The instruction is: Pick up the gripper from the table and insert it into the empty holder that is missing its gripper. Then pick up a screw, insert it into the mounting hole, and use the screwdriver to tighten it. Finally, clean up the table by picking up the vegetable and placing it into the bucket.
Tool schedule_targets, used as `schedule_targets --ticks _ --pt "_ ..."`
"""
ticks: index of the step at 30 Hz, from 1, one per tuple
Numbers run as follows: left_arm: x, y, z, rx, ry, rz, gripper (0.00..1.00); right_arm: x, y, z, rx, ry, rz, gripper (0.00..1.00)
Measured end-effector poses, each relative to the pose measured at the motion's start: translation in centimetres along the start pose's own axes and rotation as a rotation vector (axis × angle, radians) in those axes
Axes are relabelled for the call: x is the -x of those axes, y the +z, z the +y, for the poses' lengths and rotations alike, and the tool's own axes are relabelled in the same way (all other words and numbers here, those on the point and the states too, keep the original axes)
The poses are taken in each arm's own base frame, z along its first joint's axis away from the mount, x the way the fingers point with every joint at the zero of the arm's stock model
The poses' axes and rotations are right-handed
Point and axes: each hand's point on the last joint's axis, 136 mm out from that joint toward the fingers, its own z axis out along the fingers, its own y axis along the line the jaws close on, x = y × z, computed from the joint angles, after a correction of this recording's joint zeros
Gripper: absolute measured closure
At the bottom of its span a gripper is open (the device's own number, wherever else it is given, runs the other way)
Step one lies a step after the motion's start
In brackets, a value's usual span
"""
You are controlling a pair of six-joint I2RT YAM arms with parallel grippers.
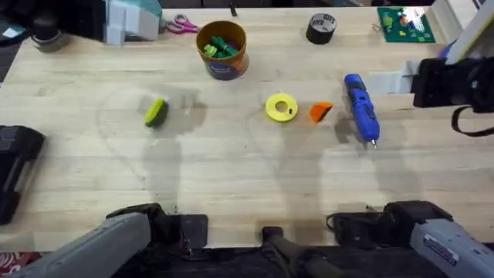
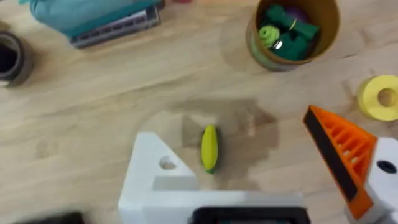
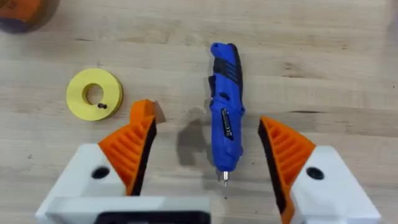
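The right gripper (image 3: 208, 165), its fingers apart, hangs over the screwdriver (image 3: 225, 112). The left gripper (image 2: 255, 171), also apart, hangs over the vegetable (image 2: 209, 148) with the bucket (image 2: 292, 31) at one o'clock.

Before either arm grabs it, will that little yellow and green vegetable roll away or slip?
The vegetable looks oblong and rounded, lying flat on the table, so a sideways nudge would probably roll it. Its smooth surface may slip. It seems small, likely light.

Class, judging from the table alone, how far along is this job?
Nothing looks done. The gripper lies on the table beside the yellow spool; the holder is bare. The screwdriver lies untouched, and the vegetable lies outside the bucket. Nothing is in hand.
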Motion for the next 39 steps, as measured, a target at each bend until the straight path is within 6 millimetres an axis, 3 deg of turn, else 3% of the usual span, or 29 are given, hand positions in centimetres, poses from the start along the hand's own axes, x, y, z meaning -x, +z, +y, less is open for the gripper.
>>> schedule_targets --ticks 6,18,27,34,39 --pt "2.3 -0.1 -0.6 -0.046 0.019 -0.101 0.015 0.0 0.0 0.0 0.0 0.0 0.0 0.003" --pt "4.5 -0.5 -0.7 -0.062 0.048 -0.195 0.016 0.0 0.0 0.0 0.0 0.0 0.0 0.003" --pt "4.8 0.9 -0.5 -0.064 0.091 -0.184 0.015 0.0 0.0 0.0 0.0 0.0 0.0 0.003" --pt "6.0 2.1 -1.7 -0.08 0.146 -0.24 0.015 0.0 0.0 0.0 0.0 0.0 0.0 0.003" --pt "5.5 2.6 -2.3 -0.071 0.168 -0.294 0.015 0.0 0.0 0.0 0.0 0.0 0.0 0.003"
